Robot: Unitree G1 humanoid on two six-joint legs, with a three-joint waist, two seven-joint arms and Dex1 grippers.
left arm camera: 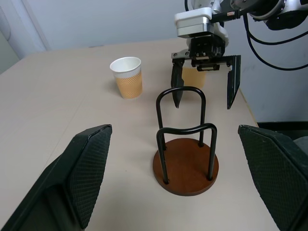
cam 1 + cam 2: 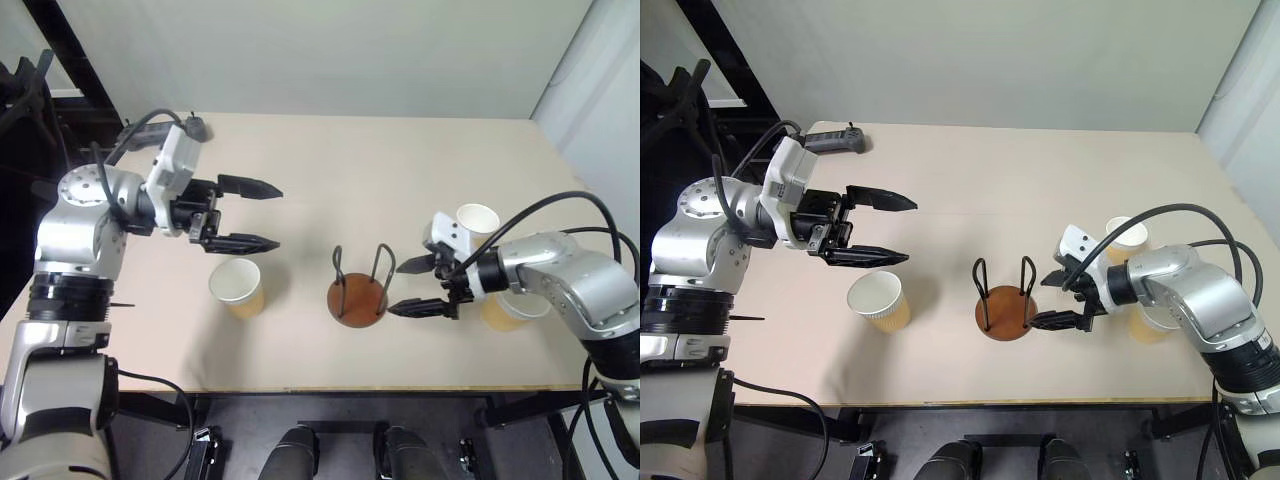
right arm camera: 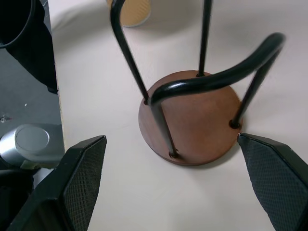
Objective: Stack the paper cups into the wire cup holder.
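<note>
Trouble looks likeliest at the empty wire cup holder [image 2: 358, 292] near the surface's front edge: the right gripper [image 2: 420, 285], jaws wide and empty like the left gripper [image 2: 248, 214], could knock it over.

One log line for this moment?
brown-base wire cup holder: empty | tan paper cups: on table | left gripper: open | right gripper: open beside holder

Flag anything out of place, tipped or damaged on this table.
Nothing stands out. The holder stands upright and empty. All three cups are upright: one at the left, two by the right arm. Both grippers are open and hold nothing.
</note>
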